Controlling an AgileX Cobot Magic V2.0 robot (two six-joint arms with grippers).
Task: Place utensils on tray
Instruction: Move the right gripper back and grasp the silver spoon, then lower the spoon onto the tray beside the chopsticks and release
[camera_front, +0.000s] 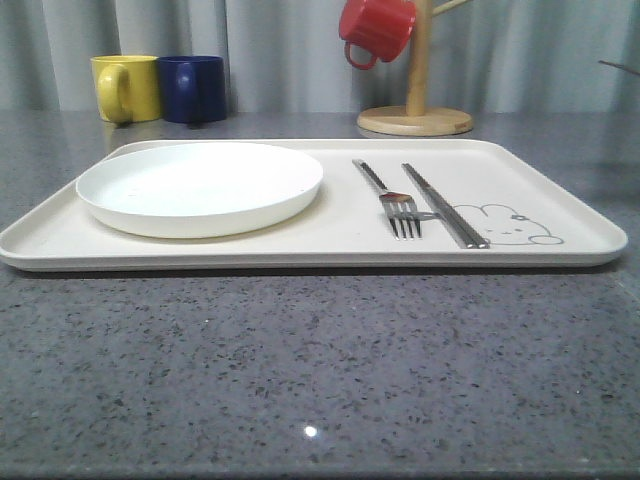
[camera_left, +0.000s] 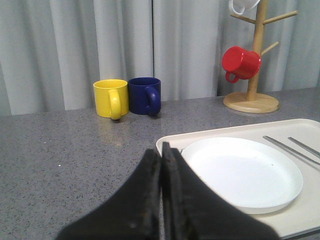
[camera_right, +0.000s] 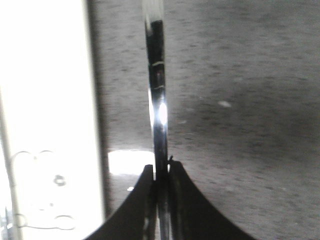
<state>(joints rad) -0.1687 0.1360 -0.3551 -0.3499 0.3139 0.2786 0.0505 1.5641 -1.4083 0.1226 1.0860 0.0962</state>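
Tray (camera_front: 560, 215) on grey speckled counter | curtain behind | left fingers (camera_left: 161, 165) closed, empty | right fingers (camera_right: 161, 175) clamp spoon (camera_right: 157, 90)

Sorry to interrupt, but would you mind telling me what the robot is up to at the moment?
It is loading a cream tray. The white plate, fork and knife already lie on it. The right gripper holds a slim shiny metal utensil, likely the spoon, over the grey countertop beside the tray's edge. The left gripper hangs shut and empty near the plate.
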